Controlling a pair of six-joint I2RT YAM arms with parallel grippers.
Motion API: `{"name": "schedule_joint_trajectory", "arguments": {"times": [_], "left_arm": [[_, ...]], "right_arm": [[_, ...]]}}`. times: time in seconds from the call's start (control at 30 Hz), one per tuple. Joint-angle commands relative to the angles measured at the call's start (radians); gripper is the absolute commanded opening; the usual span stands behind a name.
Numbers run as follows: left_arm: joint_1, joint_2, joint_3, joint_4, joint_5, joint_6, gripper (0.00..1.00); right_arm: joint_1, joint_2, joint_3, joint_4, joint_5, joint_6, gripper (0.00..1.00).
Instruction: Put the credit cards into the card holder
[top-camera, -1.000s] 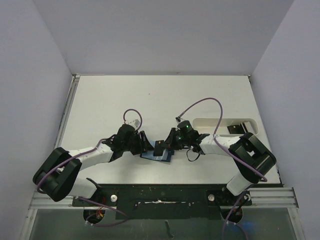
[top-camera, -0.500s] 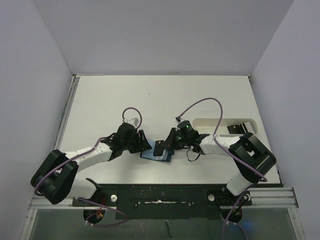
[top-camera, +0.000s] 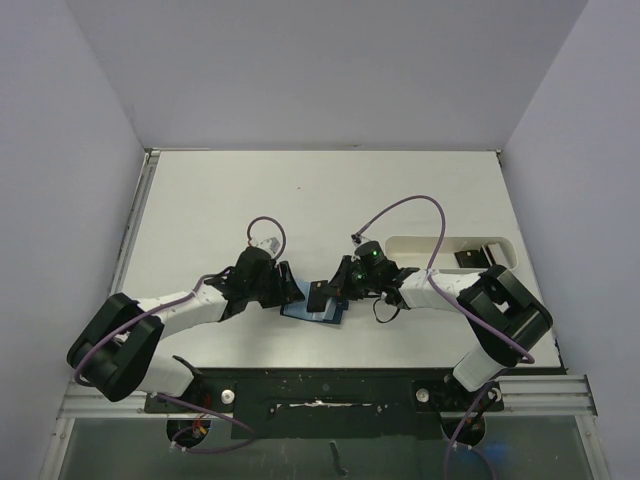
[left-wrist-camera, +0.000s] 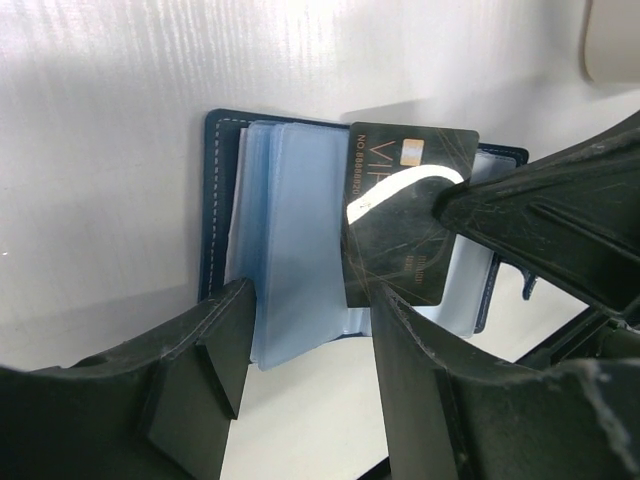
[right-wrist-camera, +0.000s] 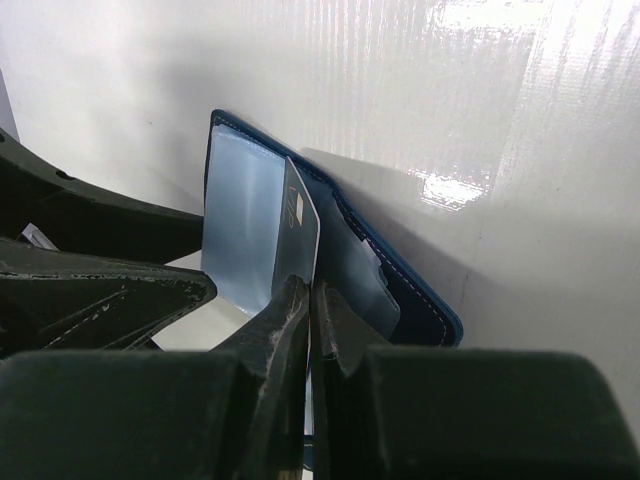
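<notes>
- L gripper (top-camera: 287, 283): jaws apart, nothing pinched. Its fingers (left-wrist-camera: 215, 350) straddle the near edge of the pale blue pockets; can't tell if touching.
- Card holder (top-camera: 298, 312): navy, lying open on the table (top-camera: 300, 200), front-centre, btwn the two grippers.
- Credit card (left-wrist-camera: 400, 215): dark w/ gold chip and "VIP" print, tilted over the holder's right half, one end against the pockets. Can't tell if it's in a slot.
- R gripper (right-wrist-camera: 312, 290): clenched on the card's near edge.
- White tray (top-camera: 420, 243): far right, well apart from the holder, w/ more dark cards (top-camera: 480, 257) inside.
</notes>
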Motion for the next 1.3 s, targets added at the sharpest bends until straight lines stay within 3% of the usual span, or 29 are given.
{"name": "schedule_joint_trajectory", "arguments": {"times": [0.0,0.17,0.5,0.63,0.7,1.07,1.27], "left_arm": [[-0.008,-0.013,-0.006,0.086,0.055,-0.023,0.48],[-0.009,-0.032,-0.007,0.097,0.072,-0.042,0.46],[-0.011,-0.038,0.001,0.066,0.040,-0.054,0.28],[-0.010,-0.043,0.013,0.036,0.011,-0.053,0.05],[-0.011,-0.049,0.019,0.012,-0.012,-0.050,0.00],[-0.014,-0.151,0.028,-0.132,-0.152,-0.025,0.00],[-0.027,-0.170,0.026,-0.088,-0.097,-0.026,0.00]], "right_arm": [[0.009,-0.008,0.001,0.003,0.021,-0.023,0.00],[0.008,-0.005,0.008,-0.002,0.021,-0.027,0.00],[0.008,-0.043,0.018,-0.034,0.029,-0.044,0.00],[0.005,-0.075,0.022,-0.068,0.042,-0.056,0.00],[0.004,-0.086,0.037,-0.100,0.047,-0.070,0.00],[0.005,-0.130,0.034,-0.193,0.123,-0.097,0.00],[0.005,-0.116,0.024,-0.180,0.134,-0.099,0.00]]}}
